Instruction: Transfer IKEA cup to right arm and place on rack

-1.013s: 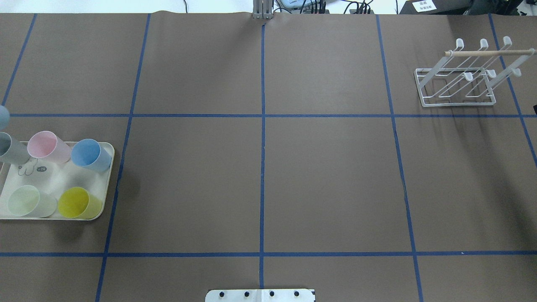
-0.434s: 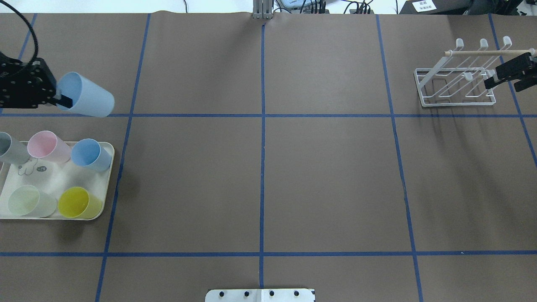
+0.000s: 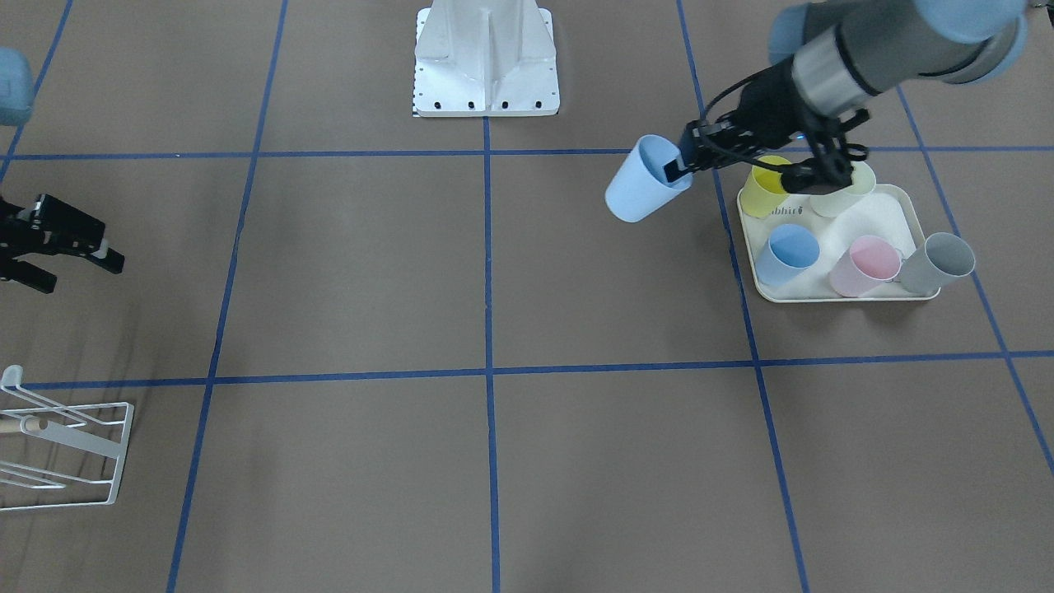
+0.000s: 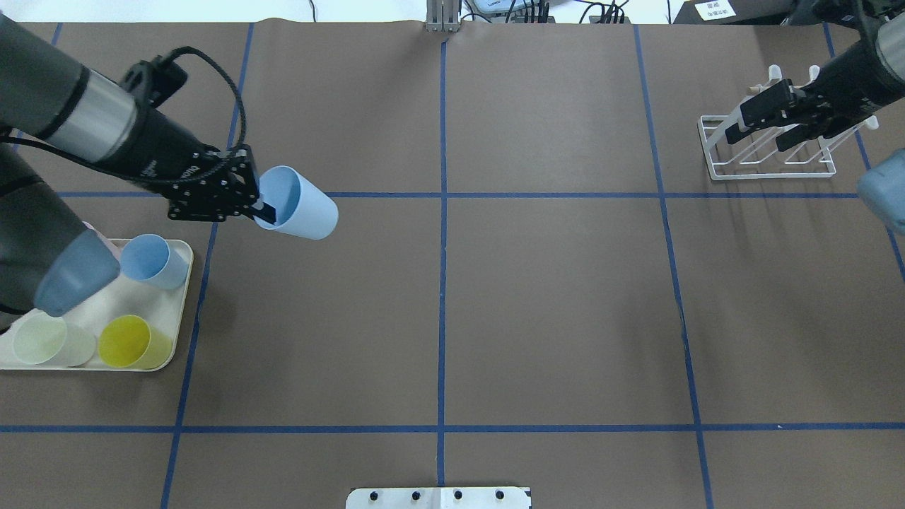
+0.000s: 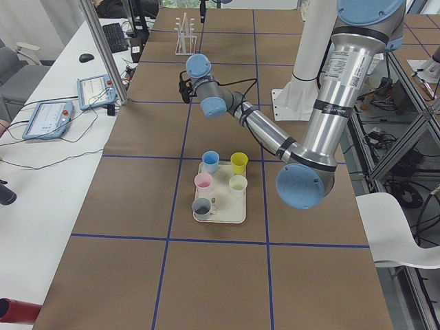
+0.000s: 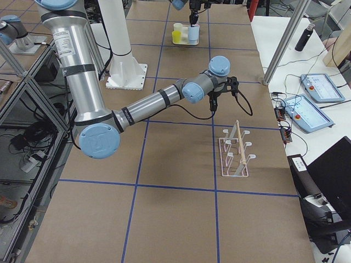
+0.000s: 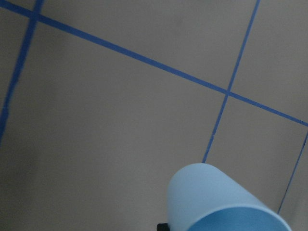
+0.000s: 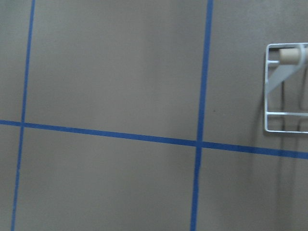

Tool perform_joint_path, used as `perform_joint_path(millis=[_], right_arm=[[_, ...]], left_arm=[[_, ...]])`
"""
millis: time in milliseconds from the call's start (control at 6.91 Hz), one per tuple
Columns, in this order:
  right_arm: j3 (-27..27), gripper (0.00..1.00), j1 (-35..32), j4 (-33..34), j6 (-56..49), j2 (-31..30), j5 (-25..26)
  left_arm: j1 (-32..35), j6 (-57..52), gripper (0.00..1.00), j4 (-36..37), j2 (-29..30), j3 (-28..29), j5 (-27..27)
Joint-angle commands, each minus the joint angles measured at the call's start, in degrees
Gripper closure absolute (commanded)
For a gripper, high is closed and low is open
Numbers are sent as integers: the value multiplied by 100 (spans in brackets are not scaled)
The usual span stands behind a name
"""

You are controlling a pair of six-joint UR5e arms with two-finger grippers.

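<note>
My left gripper (image 4: 263, 210) is shut on the rim of a light blue IKEA cup (image 4: 300, 207), one finger inside the mouth. The cup (image 3: 638, 191) hangs tilted on its side above the table, just right of the tray, and its wall fills the bottom of the left wrist view (image 7: 216, 202). The white wire rack (image 4: 771, 161) with its wooden peg stands at the far right. My right gripper (image 4: 756, 140) hovers over the rack's left end, open and holding nothing; the front view shows it (image 3: 81, 275) above the rack (image 3: 74, 449).
A cream tray (image 4: 182, 311) at the left edge holds a blue cup (image 4: 150, 260), a yellow cup (image 4: 127, 343) and a pale green cup (image 4: 44, 339); a pink cup (image 3: 865, 265) and a grey cup (image 3: 939, 262) stand on it too. The robot base (image 3: 486, 58) sits at the middle of the table's near edge.
My left gripper has carried the light blue cup rightward, from the left edge to past the tray. My right gripper has come in from the right edge over the rack.
</note>
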State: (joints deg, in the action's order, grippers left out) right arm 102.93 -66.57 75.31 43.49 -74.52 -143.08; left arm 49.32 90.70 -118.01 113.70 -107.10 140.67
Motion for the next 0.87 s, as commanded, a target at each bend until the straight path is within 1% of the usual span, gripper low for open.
perform_joint_path(millis=[0,145,290,434,579,724], right_arm=[[-10,3,537,-926,1540,437,191],[-19,3,844,-1592,2175,482,349],[-27,3,1065,-2216,2999,526,377],[-45,3,1232,-2701,3442,570,447],[-36,2,1364,-3063,3621,570,535],[-36,2,1435,-3580,3927,570,727]], left_arm=[[-790,982,100,-47,861,304,-1133],[-1140,1733,100,-787,882,330,-1834],[-1457,2880,100,-2169,839,600,-2772],[-1608,3083,100,-3296,838,1064,-3199],[-1609,3198,100,-4126,795,1365,-3247],[-1609,3826,100,-5230,786,1733,-3491]])
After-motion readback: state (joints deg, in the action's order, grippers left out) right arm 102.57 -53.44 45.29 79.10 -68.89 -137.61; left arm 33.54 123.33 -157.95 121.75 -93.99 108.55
